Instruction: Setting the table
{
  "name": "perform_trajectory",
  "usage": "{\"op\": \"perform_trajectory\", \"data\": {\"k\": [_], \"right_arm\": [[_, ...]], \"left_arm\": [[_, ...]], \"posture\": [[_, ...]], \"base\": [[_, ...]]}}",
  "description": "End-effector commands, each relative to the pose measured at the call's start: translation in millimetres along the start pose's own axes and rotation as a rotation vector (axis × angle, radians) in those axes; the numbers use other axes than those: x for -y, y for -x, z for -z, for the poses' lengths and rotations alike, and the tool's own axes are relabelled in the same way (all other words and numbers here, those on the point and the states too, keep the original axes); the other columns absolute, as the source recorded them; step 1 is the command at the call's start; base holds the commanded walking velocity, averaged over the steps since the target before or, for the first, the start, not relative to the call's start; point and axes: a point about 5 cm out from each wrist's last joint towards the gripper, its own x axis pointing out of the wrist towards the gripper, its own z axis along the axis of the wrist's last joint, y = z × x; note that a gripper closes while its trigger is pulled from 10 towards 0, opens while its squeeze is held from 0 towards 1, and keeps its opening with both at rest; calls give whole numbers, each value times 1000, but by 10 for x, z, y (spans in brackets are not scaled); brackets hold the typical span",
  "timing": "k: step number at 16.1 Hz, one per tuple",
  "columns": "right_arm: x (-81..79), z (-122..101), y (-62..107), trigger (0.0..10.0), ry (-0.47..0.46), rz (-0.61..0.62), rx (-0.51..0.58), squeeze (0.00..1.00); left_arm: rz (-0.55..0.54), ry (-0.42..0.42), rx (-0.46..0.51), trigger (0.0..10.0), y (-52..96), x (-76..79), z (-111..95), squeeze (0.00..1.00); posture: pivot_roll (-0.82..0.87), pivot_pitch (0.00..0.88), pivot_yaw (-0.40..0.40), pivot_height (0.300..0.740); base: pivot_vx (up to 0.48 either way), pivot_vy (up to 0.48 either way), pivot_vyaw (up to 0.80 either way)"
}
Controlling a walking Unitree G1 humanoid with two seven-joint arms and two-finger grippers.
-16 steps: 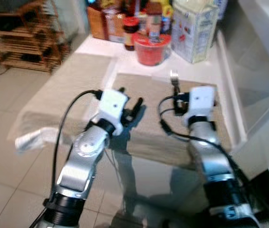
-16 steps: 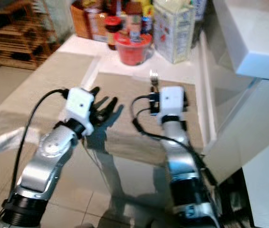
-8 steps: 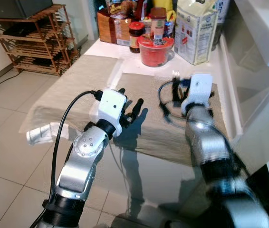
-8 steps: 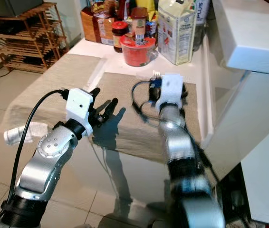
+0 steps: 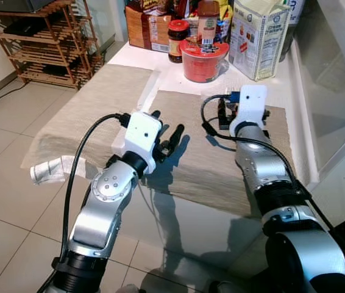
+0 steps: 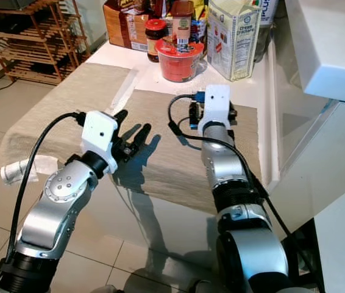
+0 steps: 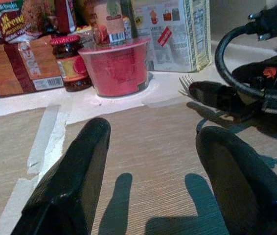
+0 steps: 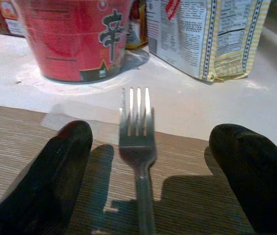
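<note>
A silver fork (image 8: 137, 128) lies on the beige placemat (image 5: 191, 160), its tines reaching past the mat's far edge onto the white tabletop. My right gripper (image 8: 153, 147) is open and low over the mat, one black finger (image 8: 65, 161) on each side of the fork and both apart from it. The fork's tines (image 7: 185, 84) also show beside a right finger in the left wrist view. My left gripper (image 5: 167, 129) hovers open and empty over the same mat's left part.
A red noodle cup (image 5: 204, 59), a milk carton (image 5: 259, 36), a jar (image 5: 177, 39) and boxes crowd the table's far end. A second mat (image 5: 93, 104) lies to the left. A white cabinet (image 5: 343, 91) borders the right. A wooden rack (image 5: 44, 43) stands far left.
The camera has shifted a little. My right arm, blurred half a second ago, is still moving and lower over the mat. The left gripper keeps its pose.
</note>
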Motion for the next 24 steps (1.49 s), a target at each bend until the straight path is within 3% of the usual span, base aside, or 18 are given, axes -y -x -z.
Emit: {"op": "perform_trajectory", "data": {"k": [1,9,11,13,18,24], "right_arm": [[-59,-28,-10,10000,-7,-16,-3,0],[-154,-201,93,10000,-6,-34,118,0],[-156,-190,93,10000,-26,-34,102,0],[-124,-173,75,10000,-75,-22,12,0],[-61,-22,33,10000,-65,-2,-86,0],[-163,52,75,10000,-74,-51,-140,0]], "left_arm": [[3,-5,-5,10000,28,13,-5,0],[-3,-13,3,10000,16,13,-31,0],[-1,-13,5,10000,15,19,-37,0],[1,-15,7,10000,11,18,-45,0],[0,-18,11,10000,37,23,-60,0],[-1,-26,12,10000,60,15,-78,0]], "posture": [[67,79,33,740],[60,83,29,740],[59,85,30,740],[64,79,29,740],[78,72,27,740],[87,59,22,740]], "base": [[0,0,0],[0,0,0],[0,0,0],[0,0,0],[0,0,0],[0,0,0]]}}
